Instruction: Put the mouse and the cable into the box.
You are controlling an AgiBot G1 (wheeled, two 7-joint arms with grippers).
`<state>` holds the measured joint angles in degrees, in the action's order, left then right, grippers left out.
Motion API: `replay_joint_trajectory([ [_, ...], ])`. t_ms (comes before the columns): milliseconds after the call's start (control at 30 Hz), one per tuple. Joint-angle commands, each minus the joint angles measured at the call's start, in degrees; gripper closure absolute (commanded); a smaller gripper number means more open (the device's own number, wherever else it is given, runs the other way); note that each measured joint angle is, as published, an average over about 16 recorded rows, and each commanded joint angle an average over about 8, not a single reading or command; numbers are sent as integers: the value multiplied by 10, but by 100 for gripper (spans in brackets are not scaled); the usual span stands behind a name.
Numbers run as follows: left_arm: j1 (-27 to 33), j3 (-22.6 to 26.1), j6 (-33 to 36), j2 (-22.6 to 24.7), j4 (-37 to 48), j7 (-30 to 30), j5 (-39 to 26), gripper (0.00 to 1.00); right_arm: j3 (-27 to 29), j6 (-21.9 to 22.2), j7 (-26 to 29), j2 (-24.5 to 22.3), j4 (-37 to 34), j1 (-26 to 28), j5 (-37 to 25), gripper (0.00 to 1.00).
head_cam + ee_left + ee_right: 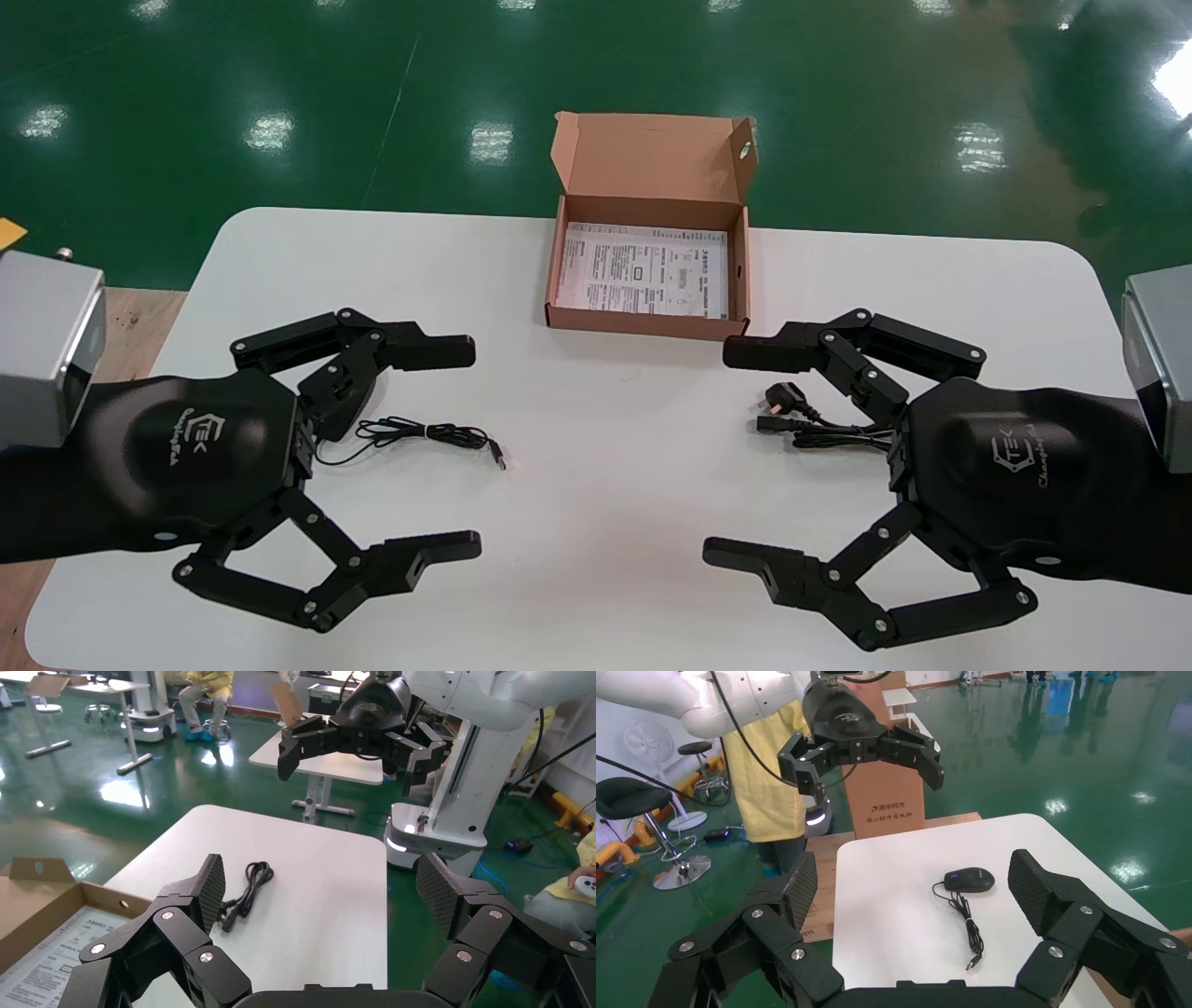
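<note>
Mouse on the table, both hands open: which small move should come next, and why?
Probably lower the left hand onto the mouse and close: it hangs open over it, nothing is held yet, and the box stands open. The right hand hangs open by the power cable.

The white, round-cornered table (pixel 605 522) carries an open cardboard box (pixel 644 322) at twelve o'clock, a black mouse (pixel 969 879) trailing its thin USB cord (pixel 438 433) at nine, and a bundled black power cable (pixel 824 433) at three.
</note>
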<state>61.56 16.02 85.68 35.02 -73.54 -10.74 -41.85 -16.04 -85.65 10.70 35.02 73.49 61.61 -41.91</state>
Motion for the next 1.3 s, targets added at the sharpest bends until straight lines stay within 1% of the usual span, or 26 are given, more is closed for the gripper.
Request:
replay_joint_trajectory([
  [33, 0, 0, 0, 0, 0, 0, 0, 0, 0, 0, 0, 0, 0, 0, 0, 0],
  [1300, 1, 4, 2, 1, 1, -1, -5, 0, 0, 1, 0, 0, -2, 0, -1, 0],
])
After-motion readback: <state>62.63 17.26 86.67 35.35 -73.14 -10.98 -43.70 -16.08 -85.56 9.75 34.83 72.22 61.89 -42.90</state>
